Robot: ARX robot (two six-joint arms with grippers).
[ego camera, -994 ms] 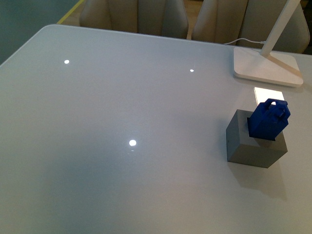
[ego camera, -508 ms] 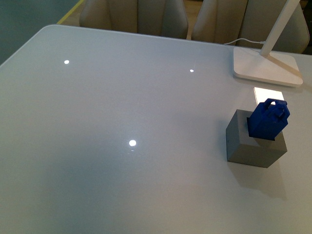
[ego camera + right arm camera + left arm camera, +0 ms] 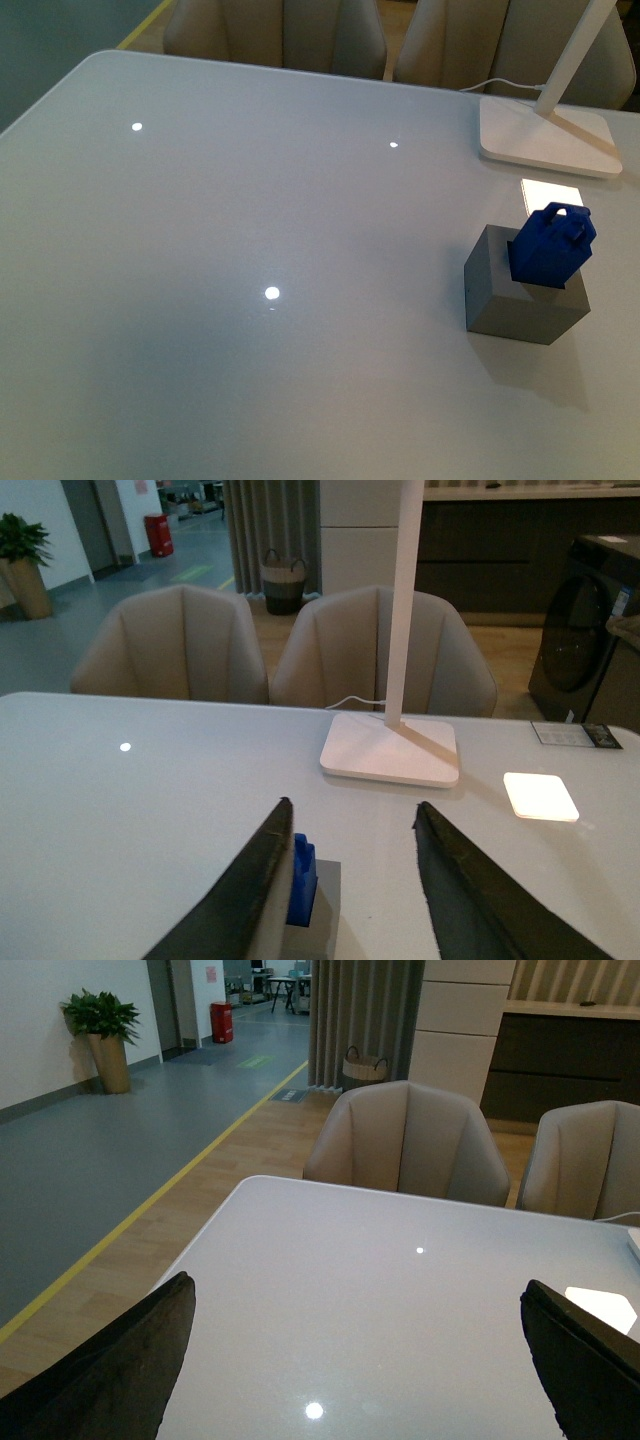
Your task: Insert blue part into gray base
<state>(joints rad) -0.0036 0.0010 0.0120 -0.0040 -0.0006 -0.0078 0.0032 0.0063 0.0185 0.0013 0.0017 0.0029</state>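
The right gripper point(image 3: 350, 880) hangs above the table point(image 3: 250, 300) with its dark, tapered jaws spread, nothing between them. The left gripper point(image 3: 355, 1360) is raised too, its jaws spread wide. The blue part point(image 3: 552, 245), a boxy plastic block with a loop handle, sits upright in the square hole of the matte gray base point(image 3: 515, 300). A flat white lamp base point(image 3: 548, 140) stands near, on the glossy tabletop.

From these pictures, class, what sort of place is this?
Probably an office lounge or showroom: padded chairs around a glossy white table, a desk lamp, and a long hallway with a potted plant.
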